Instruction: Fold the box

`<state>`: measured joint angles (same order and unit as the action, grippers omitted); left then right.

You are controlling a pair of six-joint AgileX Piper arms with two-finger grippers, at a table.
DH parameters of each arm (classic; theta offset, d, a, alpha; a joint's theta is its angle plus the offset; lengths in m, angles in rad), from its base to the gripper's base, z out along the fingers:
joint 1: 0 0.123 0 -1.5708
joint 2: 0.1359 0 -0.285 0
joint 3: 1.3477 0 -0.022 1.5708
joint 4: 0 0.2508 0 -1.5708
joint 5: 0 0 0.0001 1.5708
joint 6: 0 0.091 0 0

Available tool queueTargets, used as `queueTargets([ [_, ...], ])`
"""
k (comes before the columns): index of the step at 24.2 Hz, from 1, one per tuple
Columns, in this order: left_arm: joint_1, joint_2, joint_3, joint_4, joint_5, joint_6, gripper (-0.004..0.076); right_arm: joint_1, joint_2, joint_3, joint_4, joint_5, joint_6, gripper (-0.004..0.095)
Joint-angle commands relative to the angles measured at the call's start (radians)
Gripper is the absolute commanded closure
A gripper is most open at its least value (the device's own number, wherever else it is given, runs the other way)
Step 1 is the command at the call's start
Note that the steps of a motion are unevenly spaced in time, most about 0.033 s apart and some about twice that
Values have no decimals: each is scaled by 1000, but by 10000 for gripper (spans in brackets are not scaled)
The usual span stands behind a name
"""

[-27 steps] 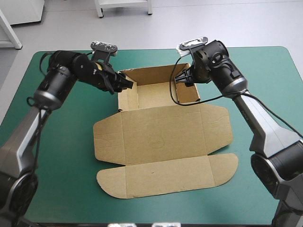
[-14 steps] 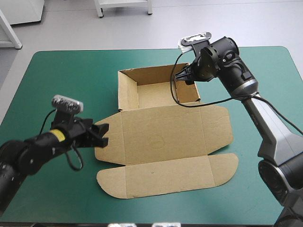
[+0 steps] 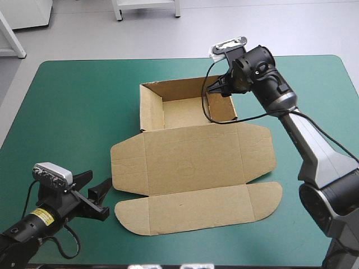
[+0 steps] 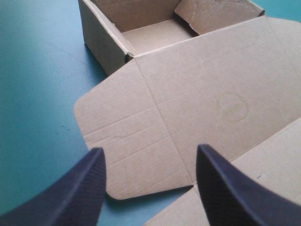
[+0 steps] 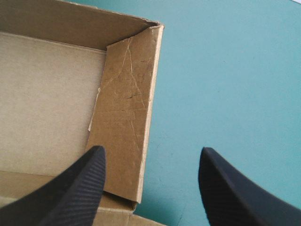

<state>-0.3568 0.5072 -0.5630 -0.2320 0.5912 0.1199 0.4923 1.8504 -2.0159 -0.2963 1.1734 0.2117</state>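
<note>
Right gripper [image 5: 151,149], spread, hangs over the box's [image 5: 47,94] right wall [image 5: 127,103]; my left gripper [image 4: 149,148], spread too, sits by the tabletop's [image 3: 84,101] near-left corner. I'd straddle that wall squarely before pinching.

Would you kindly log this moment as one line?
box: tray up, lid flat | left gripper: open, off box, at table near-left corner | right gripper: open, over tray's right wall

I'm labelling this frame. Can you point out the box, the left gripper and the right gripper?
box [image 3: 193,165]: high view, middle of the flat lid panel.
left gripper [image 4: 150,150]: left wrist view, midway between its open fingertips.
right gripper [image 5: 151,150]: right wrist view, midway between its open fingertips.
</note>
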Motion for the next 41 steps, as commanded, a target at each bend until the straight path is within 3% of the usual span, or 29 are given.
queueTargets([
  [1, -5, 2, -27, -14, -46, -11, 314, -26, 12, -32, -34, -44, 14, 284],
  [9, -5, 2, -27, -14, -24, -11, 314, -77, 118, -42, -5, -51, 84, 227],
  [15, -5, 2, -27, -15, -24, -11, 314, -95, 176, -64, 135, -73, 66, 228],
  [23, -5, 2, -27, -17, -24, -11, 314, -95, 181, -64, 175, -3, 30, 344],
  [32, -5, 2, -27, -17, -6, -11, 314, -95, 200, -64, 199, 28, 26, 368],
  [34, -5, 2, -27, -17, -6, -11, 314, -95, 200, -64, 184, 25, 26, 448],
  [38, -5, 2, -27, -17, -1, -11, 314, -95, 200, -64, 149, 27, 26, 884],
  [41, -5, 2, -27, -17, 10, -11, 314, -100, 200, -64, 142, 37, 19, 918],
])
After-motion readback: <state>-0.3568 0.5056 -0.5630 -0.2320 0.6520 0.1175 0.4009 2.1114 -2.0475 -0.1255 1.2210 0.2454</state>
